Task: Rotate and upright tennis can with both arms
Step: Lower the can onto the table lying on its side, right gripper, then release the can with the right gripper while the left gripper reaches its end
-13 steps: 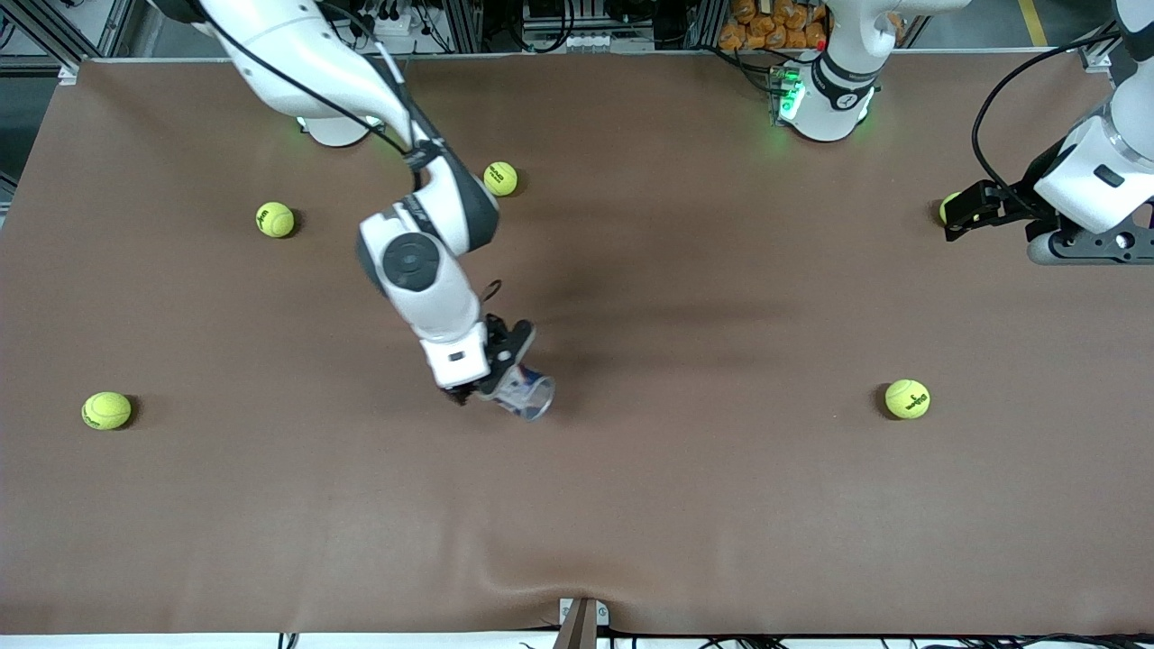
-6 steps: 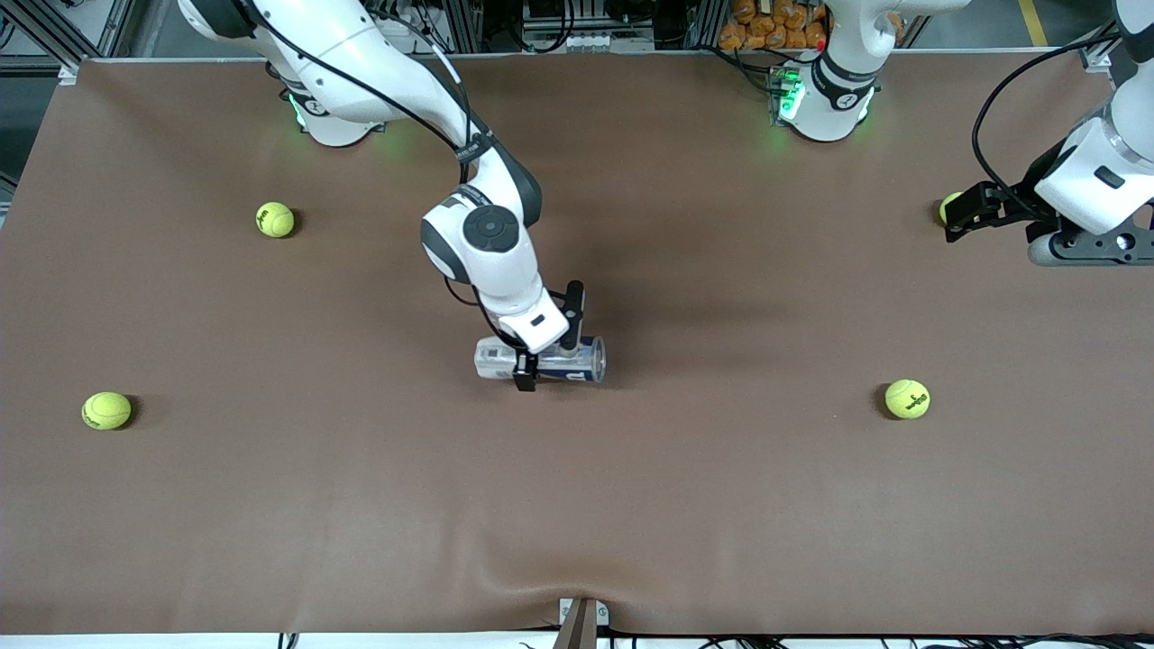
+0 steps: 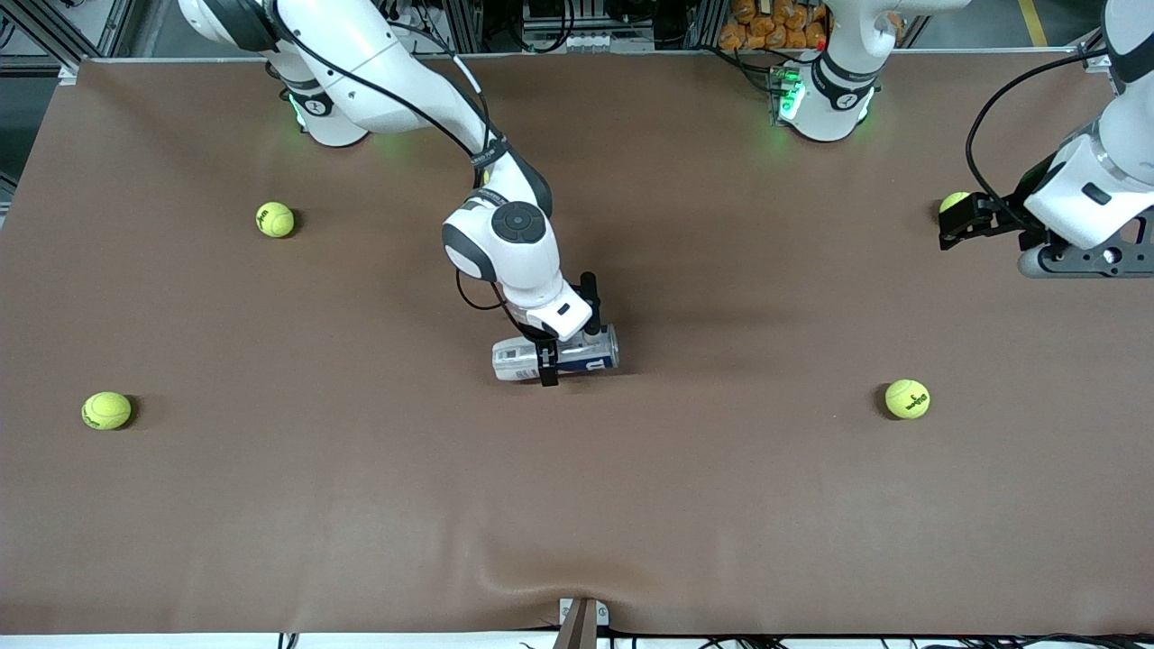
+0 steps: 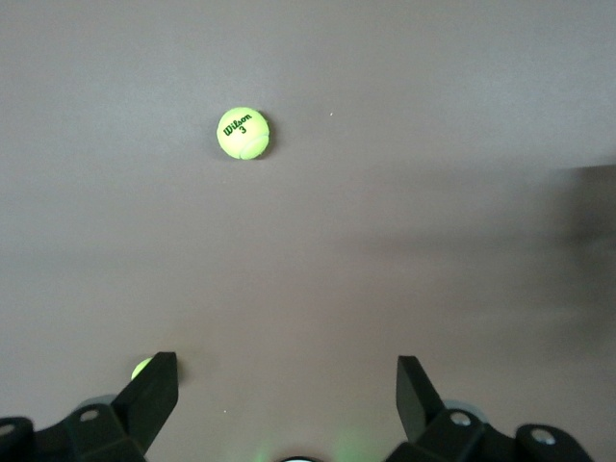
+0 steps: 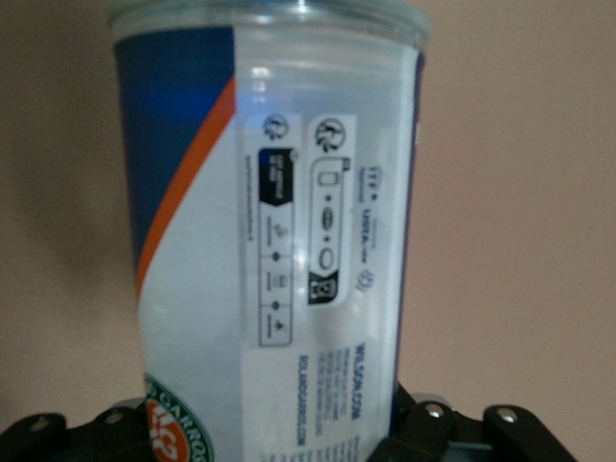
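Observation:
The tennis can lies on its side near the middle of the table, silver rim toward the left arm's end. My right gripper is opening around it across the middle, one finger on each side. I cannot tell whether the can touches the cloth. In the right wrist view the can fills the frame, with its white, blue and red label. My left gripper is open and empty, up in the air at the left arm's end; its fingers stand wide apart in the left wrist view.
Tennis balls lie about: two at the right arm's end, one nearer the left arm's end and one by the left gripper. The left wrist view shows two balls on brown cloth.
My right arm has swung the can from pointing at the front camera to lying sideways, and carried it toward the left arm's end. The left arm has shifted slightly.

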### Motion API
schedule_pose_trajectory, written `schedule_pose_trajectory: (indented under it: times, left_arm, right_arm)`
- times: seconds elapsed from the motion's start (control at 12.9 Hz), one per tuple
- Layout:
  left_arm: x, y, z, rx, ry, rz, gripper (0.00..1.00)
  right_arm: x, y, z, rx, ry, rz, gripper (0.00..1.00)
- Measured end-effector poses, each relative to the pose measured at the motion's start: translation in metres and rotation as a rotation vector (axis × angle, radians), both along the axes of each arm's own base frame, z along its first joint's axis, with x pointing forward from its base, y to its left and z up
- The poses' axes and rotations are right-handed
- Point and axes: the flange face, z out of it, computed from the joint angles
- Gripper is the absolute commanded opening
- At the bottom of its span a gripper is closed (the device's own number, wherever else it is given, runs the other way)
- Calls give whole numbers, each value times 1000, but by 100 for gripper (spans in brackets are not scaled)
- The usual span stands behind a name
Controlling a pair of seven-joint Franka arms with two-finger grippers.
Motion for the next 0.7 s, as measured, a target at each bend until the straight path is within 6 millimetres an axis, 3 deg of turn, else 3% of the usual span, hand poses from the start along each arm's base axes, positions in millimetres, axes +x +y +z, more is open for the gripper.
schedule_pose_trajectory:
  times: [0.47,0.7]
  left_arm:
    - [2,-4,-3,0,3,-6,100]
    - [2,-4,-4,0,4,-8,100]
  right_arm:
    - [3,0,1,9,-12,0,100]
    - [9,2,11,25,-28,-9,100]
